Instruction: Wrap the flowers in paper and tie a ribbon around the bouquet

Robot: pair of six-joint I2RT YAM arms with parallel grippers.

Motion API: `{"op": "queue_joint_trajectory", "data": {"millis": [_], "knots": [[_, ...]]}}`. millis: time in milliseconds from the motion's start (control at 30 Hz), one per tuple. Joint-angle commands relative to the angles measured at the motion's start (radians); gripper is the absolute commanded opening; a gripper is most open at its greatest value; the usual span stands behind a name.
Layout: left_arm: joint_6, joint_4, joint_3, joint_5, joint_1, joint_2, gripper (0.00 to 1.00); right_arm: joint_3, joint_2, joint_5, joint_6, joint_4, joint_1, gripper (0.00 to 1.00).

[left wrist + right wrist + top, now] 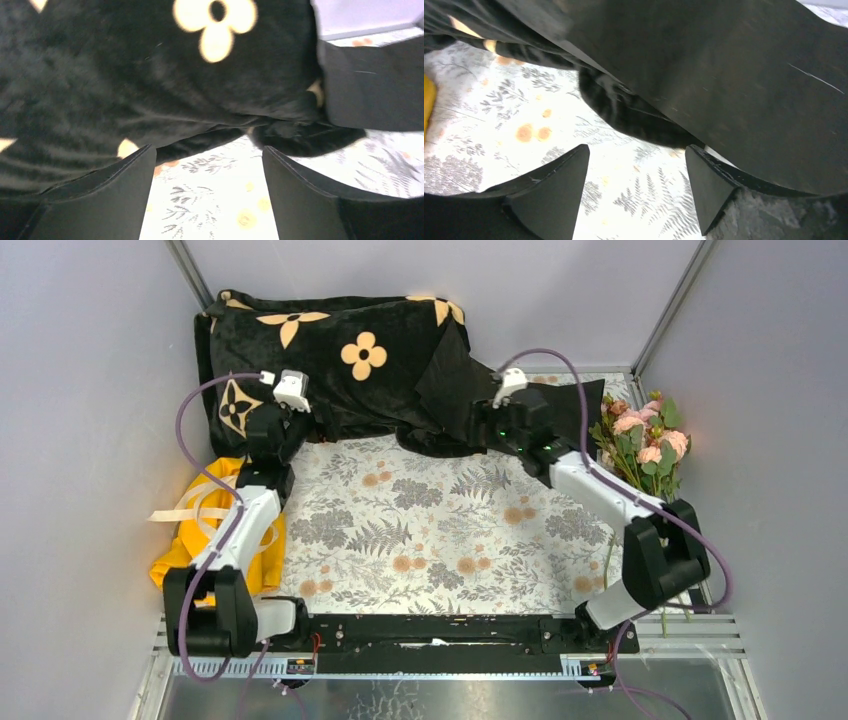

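The pink flowers [648, 440] lie at the table's right edge, stems toward the near side. The black paper [455, 378] lies at the back, one corner leaning up over the plush blanket [330, 365]. The cream ribbon [195, 508] rests on yellow cloth at the left. My left gripper [300, 425] is open at the blanket's front edge; its wrist view shows only patterned cloth between its fingers [142, 195], with the paper [370, 90] to the right. My right gripper [490, 430] is open above the paper's front edge, nothing between its fingers [554, 195].
A floral tablecloth [430, 530] covers the table. The black blanket [125, 75] with tan flower marks is bunched along the back, a fold [624, 112] lying ahead of the right gripper. A yellow garment [185, 550] lies at the left edge. Grey walls enclose three sides.
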Motion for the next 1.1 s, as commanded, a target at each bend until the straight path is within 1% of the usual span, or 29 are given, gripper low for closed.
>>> {"op": "queue_joint_trajectory", "data": {"millis": [0,67,133,267,333,400,500,567,700,800,933,1067], "knots": [[-0.013,-0.351,0.082,0.232,0.002,-0.044,0.81,0.181,0.13,0.079,0.027,-0.024,0.11,0.75],[-0.058,-0.376,0.094,0.266,0.002,-0.053,0.79,0.272,0.211,0.108,0.026,-0.019,0.16,0.72],[-0.091,-0.381,0.093,0.27,0.002,-0.054,0.78,0.364,0.29,0.167,0.004,-0.024,0.208,0.71],[-0.089,-0.402,0.099,0.254,0.002,-0.04,0.77,0.534,0.44,0.316,-0.034,-0.046,0.271,0.84],[-0.082,-0.405,0.101,0.241,0.003,-0.028,0.77,0.625,0.514,0.395,-0.036,-0.075,0.286,0.84],[-0.078,-0.41,0.102,0.242,0.003,-0.018,0.77,0.704,0.579,0.472,-0.044,-0.098,0.293,0.82],[-0.077,-0.416,0.103,0.257,0.002,-0.009,0.77,0.79,0.65,0.57,-0.075,-0.116,0.298,0.73],[-0.074,-0.408,0.099,0.274,0.002,-0.01,0.77,0.824,0.678,0.608,-0.098,-0.112,0.299,0.69],[-0.077,-0.392,0.092,0.287,0.002,-0.005,0.77,0.87,0.715,0.659,-0.141,-0.095,0.299,0.63],[-0.082,-0.392,0.098,0.297,0.002,0.001,0.77,0.889,0.726,0.68,-0.203,-0.068,0.299,0.58],[-0.085,-0.387,0.1,0.332,0.003,0.002,0.77,0.94,0.747,0.693,-0.253,-0.066,0.299,0.56],[-0.086,-0.384,0.1,0.336,0.003,0.004,0.77,0.984,0.769,0.709,-0.301,-0.065,0.3,0.52]]}}
